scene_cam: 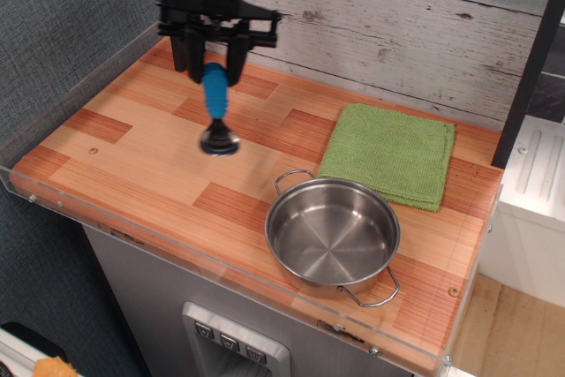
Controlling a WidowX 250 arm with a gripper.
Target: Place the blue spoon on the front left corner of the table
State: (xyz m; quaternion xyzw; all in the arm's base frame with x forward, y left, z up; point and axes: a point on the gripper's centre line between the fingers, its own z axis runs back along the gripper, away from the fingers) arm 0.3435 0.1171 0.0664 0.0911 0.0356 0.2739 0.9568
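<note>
My gripper (213,65) is shut on the blue spoon (216,105) by the top of its ribbed blue handle. The spoon hangs down with its silver bowl (219,140) lowest, held in the air above the back left part of the wooden tabletop. The front left corner of the table (35,176) lies well to the left and nearer the front, with a small screw hole (93,150) close by and a clear acrylic rim (18,187) along its edge.
A steel pot (333,236) with two loop handles stands at the front middle. A green cloth (390,153) lies at the back right. A black post (180,15) stands at the back left, just behind my gripper. A plank wall runs along the back.
</note>
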